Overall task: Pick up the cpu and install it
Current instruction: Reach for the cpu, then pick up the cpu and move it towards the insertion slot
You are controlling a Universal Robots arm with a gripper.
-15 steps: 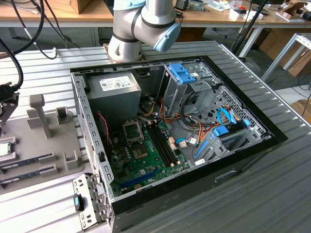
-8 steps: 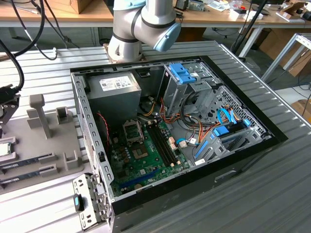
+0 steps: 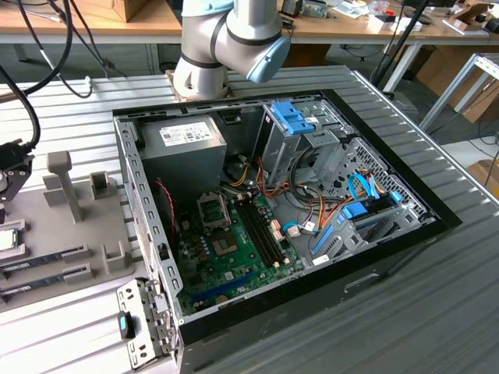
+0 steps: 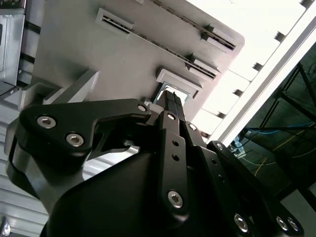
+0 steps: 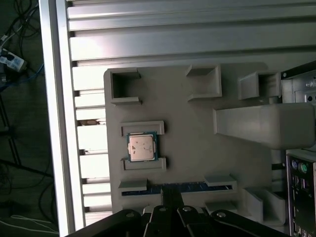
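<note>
While the black fingers (image 5: 167, 193) are shut tight together and hold nothing, they hang just over the grey holder (image 5: 197, 148), above the gap between the cpu and a long thin memory stick (image 5: 190, 187) that lies in its slot. The cpu (image 5: 141, 147) is close by but not touched. It is a small square with a shiny silver top, and it lies flat in its own little pocket in the holder, between two low walls. The holder has other pockets and a tall grey post (image 5: 261, 126) too. In the exterior view, the holder lies near the edge of the bench (image 3: 70, 101) on the exterior view's left. The big open computer box (image 3: 374, 257) sits in the middle of the bench. Inside the box are a green board (image 3: 234, 261), a dark square frame (image 3: 213, 209) on the board, a grey power box (image 3: 183, 144), a blue part (image 3: 296, 117) and lots of coloured wires (image 3: 312, 210). The robot arm (image 3: 226, 39) stands at the far edge of the bench, behind the box. The bench is grey metal with long ridges. Behind it are wooden desks (image 3: 93, 31) and black cables (image 3: 47, 47).
</note>
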